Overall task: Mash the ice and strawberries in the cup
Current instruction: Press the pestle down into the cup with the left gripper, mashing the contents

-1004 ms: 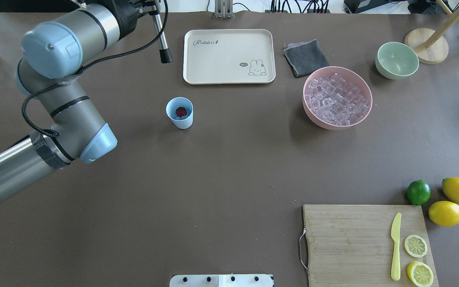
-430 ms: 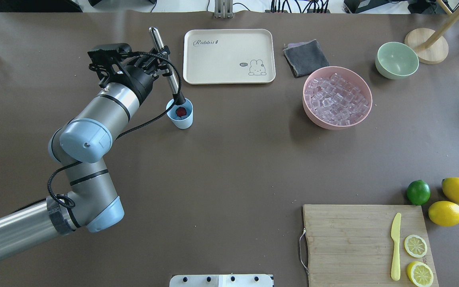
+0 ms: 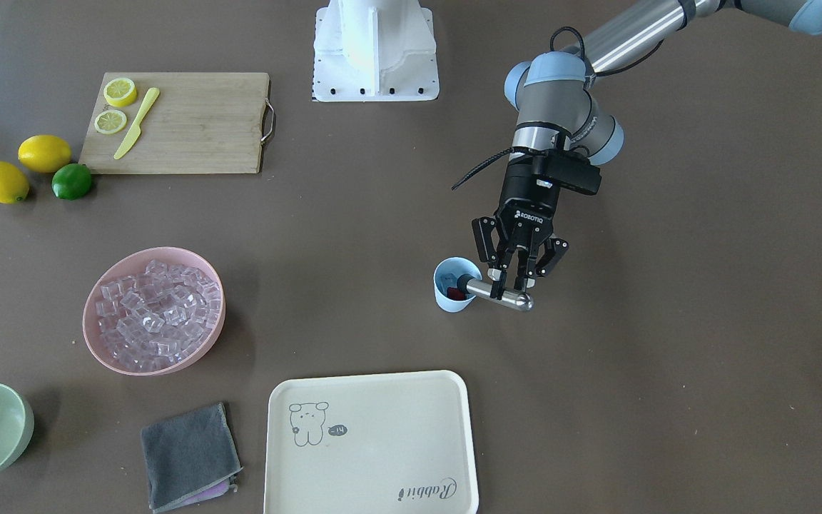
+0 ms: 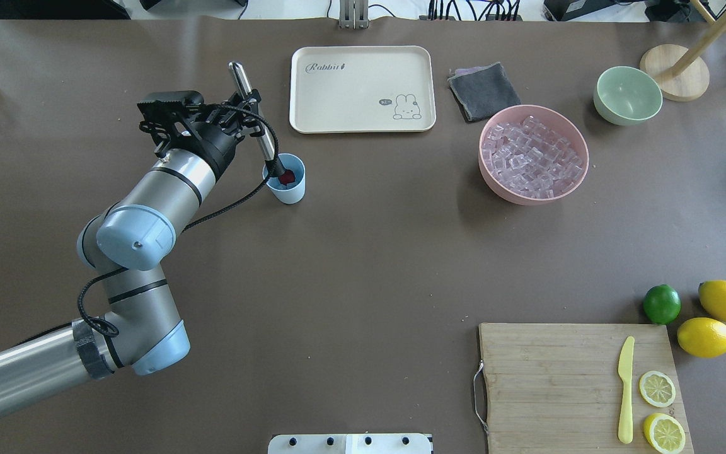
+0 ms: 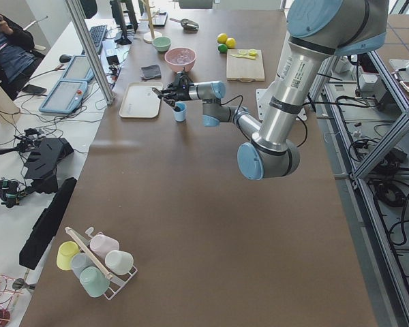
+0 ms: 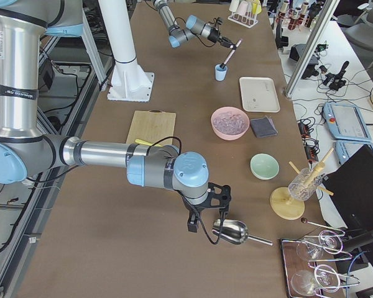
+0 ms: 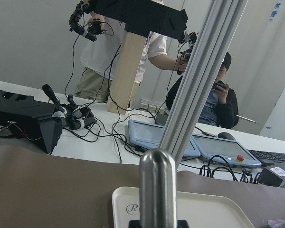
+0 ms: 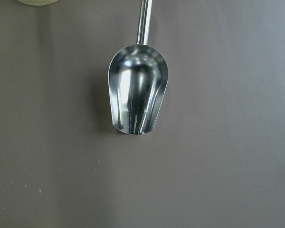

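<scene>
The pale blue cup (image 4: 287,188) (image 3: 448,300) stands left of the table's middle, in front of the beige tray. Red strawberry (image 4: 286,180) shows inside it. My left gripper (image 4: 251,116) (image 3: 513,287) is shut on a steel muddler (image 4: 240,79) (image 3: 518,302), which slants down with its black tip just inside the cup's mouth, above the strawberry. The ice (image 4: 532,156) (image 3: 154,314) fills a pink bowl (image 4: 580,173) to the right. My right gripper (image 6: 208,214) hangs over a metal scoop (image 8: 137,95) lying on the table; it is wide open.
A beige tray (image 4: 363,60), a grey cloth (image 4: 484,91) and a pale green bowl (image 4: 628,94) line the far side. Near right lie a cutting board (image 4: 552,372) with a yellow knife and lemon slices, a lime (image 4: 662,304) and two lemons.
The left arm swung in from the far left and brought the muddler down from beside the tray into the cup. Since 0.4 s ago its tip has come down into the cup's mouth.
</scene>
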`<state>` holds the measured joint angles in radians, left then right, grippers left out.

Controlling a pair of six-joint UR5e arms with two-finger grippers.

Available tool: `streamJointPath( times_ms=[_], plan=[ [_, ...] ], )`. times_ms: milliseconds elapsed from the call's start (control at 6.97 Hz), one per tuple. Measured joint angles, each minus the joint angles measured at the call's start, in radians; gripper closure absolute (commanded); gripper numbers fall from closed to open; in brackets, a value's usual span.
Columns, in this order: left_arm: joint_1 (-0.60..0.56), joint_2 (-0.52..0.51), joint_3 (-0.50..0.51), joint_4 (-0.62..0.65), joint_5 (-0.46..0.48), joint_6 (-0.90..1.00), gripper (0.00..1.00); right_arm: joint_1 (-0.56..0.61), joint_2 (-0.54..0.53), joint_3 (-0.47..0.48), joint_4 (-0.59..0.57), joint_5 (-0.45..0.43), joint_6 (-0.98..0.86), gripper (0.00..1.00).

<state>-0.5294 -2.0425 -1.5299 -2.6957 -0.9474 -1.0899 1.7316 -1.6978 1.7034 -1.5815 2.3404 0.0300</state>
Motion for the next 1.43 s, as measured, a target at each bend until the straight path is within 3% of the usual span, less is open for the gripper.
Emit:
streamJointPath(
  times_ms=[430,860,1147,1290,1434],
  plan=[
    [-0.037,0.025,-0.074,-0.014,-0.049,0.0,1.0,0.0,0.002,0.002,0.001,0.0,-0.001,0.0],
    [0.051,0.011,-0.01,-0.038,0.061,-0.008,1.0,0.006,-0.004,0.006,0.0,-0.001,-0.01,0.0],
    [0.068,0.016,-0.009,-0.045,0.081,-0.006,1.0,0.01,-0.008,0.005,0.0,-0.003,-0.011,0.0],
    [0.047,0.014,-0.02,-0.042,0.059,-0.003,1.0,0.01,-0.01,0.002,0.0,-0.005,-0.012,0.0],
    [-0.017,0.016,-0.029,-0.037,-0.031,-0.004,1.0,0.011,-0.011,0.0,0.001,-0.006,-0.012,0.0]
  ],
)
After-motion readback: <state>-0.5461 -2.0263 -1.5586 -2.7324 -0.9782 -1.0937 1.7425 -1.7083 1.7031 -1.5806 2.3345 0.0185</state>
